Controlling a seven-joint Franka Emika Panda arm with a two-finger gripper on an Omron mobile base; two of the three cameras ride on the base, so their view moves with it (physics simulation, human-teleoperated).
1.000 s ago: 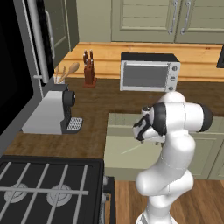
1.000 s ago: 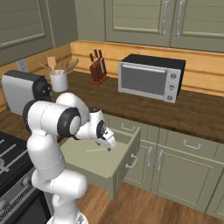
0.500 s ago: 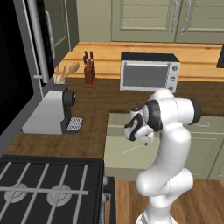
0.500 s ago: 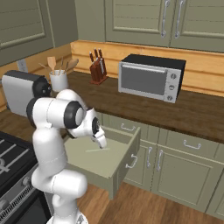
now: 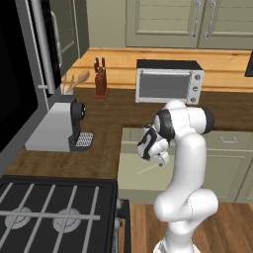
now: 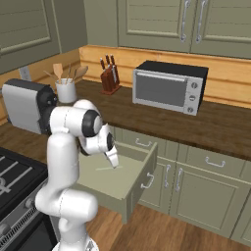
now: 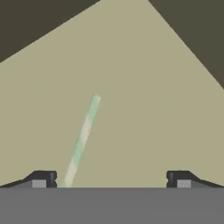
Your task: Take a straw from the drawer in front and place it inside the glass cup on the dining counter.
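A home kitchen: toaster oven (image 5: 169, 83), knife block (image 5: 101, 79), stovetop (image 5: 54, 212), green cabinets (image 6: 196, 186).

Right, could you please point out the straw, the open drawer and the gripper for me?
straw (image 7: 83, 139): hand view, middle of its length.
drawer (image 6: 142, 172): right base view, its front panel.
gripper (image 6: 114, 164): right base view, between the open fingertips.

The drawer (image 6: 139, 179) stands pulled out below the tabletop (image 6: 215, 125), with the straw (image 6: 105, 168) lying flat on its floor and the end effector (image 6: 114, 162) just above it. On the tabletop behind, the toaster oven (image 6: 169, 87) sits right of the knife block (image 6: 110, 78), and the coffee machine (image 5: 57, 126) stands left of the drawer, behind the stove (image 5: 49, 210).
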